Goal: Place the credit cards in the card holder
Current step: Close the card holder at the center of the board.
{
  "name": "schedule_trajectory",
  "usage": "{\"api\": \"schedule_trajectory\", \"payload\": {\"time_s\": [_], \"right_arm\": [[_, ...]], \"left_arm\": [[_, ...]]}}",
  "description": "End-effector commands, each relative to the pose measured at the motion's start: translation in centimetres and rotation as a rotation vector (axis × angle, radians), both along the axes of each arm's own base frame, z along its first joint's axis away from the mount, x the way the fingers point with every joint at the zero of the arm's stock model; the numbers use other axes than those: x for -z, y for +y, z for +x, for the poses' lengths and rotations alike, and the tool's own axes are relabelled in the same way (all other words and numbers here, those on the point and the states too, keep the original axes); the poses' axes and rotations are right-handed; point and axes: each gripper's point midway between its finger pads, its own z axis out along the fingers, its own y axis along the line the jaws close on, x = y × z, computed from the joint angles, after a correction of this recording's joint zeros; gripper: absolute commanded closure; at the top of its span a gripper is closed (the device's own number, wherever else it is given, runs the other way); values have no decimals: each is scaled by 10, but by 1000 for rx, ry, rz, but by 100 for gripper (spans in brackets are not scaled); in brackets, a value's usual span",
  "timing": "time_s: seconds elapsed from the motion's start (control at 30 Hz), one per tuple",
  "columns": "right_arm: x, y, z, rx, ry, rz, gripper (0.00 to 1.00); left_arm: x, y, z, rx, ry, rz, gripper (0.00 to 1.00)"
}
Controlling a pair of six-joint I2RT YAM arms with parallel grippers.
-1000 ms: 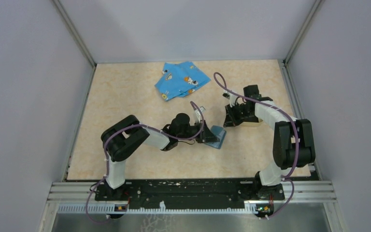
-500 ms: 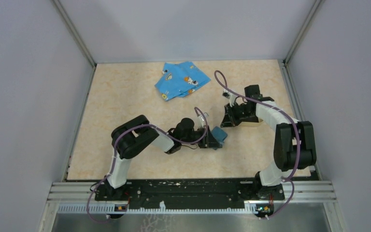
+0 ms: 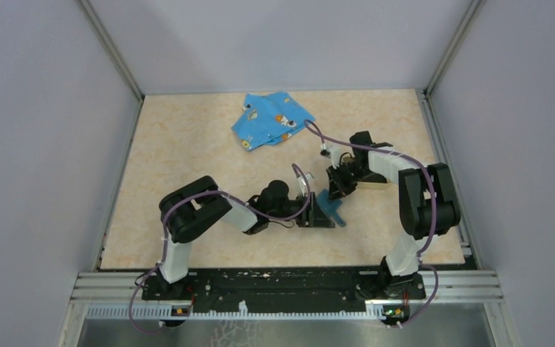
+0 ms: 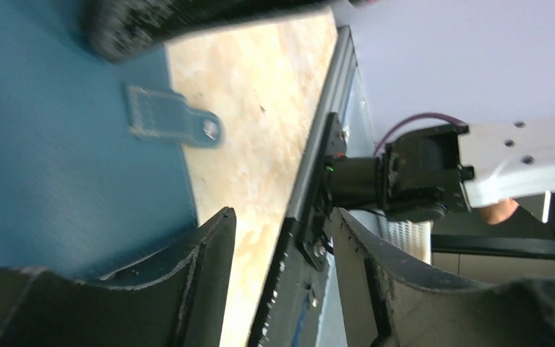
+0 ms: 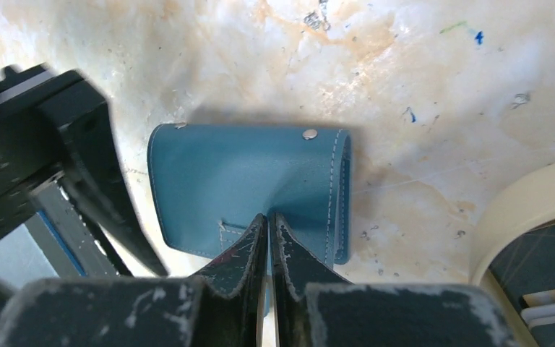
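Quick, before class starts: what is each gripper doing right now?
Left gripper: open, beside the card holder, holding nothing.
Right gripper: closed over the card holder; whether it grips it cannot be told.

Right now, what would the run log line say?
left gripper open, beside card holder | right gripper shut, tips over card holder

Around the card holder (image 3: 331,212), the left gripper (image 3: 316,214) blocks 9 o'clock and the right gripper (image 3: 334,186) hangs close at 12 o'clock, leaving bare table (image 3: 376,231) from 3 to 6 o'clock as the open way in, with the blue cloth (image 3: 271,119) well apart at 11 o'clock.
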Motion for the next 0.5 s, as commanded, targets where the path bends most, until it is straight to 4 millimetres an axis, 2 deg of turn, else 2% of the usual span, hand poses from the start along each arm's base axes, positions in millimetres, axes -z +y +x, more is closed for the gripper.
{"api": "schedule_trajectory", "payload": {"time_s": [0.0, 0.13, 0.2, 0.33, 0.47], "right_arm": [[-3, -9, 17, 2, -61, -65, 95], [-3, -9, 16, -4, -59, -66, 95], [-5, -8, 16, -8, -64, -59, 95], [-7, -7, 15, -18, -69, -49, 95], [-7, -7, 15, -27, -69, -51, 95]], "left_arm": [[-44, 5, -23, 89, -66, -115, 40], [-60, 19, -33, 110, -145, -134, 38], [-59, 28, -31, 95, -210, -90, 38], [-44, 57, -13, -3, -324, 76, 38], [-35, 95, 15, -169, -412, 233, 34]]}}
